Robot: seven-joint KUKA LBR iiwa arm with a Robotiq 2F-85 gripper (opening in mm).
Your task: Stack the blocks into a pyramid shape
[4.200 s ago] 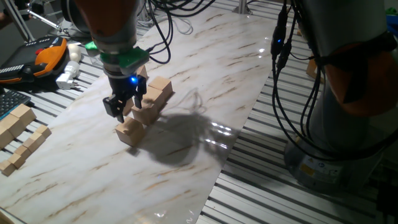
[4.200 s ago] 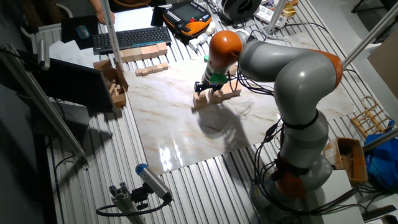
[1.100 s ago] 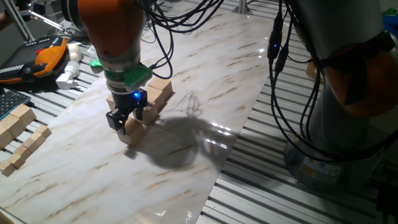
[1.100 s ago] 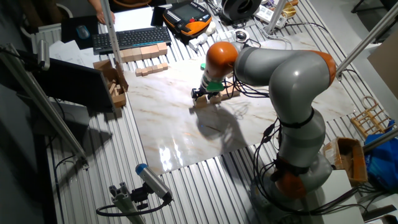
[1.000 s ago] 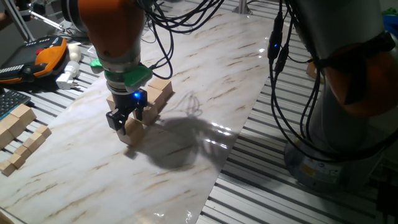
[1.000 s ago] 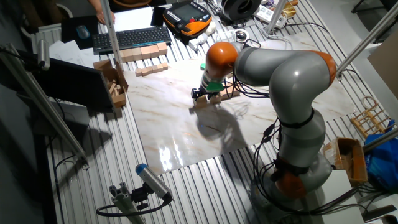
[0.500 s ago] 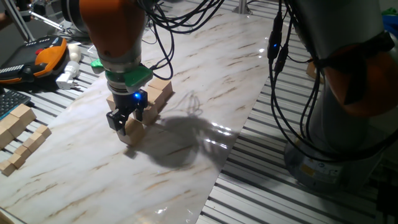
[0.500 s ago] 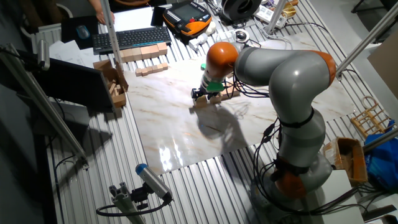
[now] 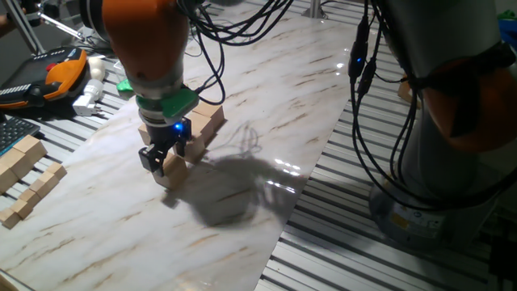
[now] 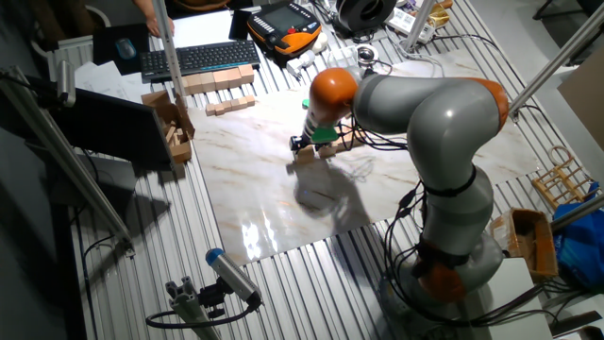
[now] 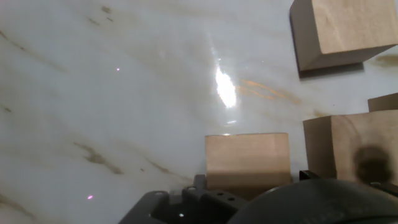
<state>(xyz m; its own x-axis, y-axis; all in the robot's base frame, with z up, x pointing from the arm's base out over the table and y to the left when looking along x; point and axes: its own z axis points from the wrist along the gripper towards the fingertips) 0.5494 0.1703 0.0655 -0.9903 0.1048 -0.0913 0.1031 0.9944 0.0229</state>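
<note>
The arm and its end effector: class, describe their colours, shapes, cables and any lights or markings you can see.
The arm has rounded grey links with orange joint sections. Black cables hang loosely alongside it. A green collar sits above the end effector, which is black with two short fingers and a small blue light. No lettering is readable.

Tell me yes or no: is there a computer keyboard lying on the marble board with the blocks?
No. The black keyboard lies beyond the marble board on the slatted table, while the blocks sit on the board.
</note>
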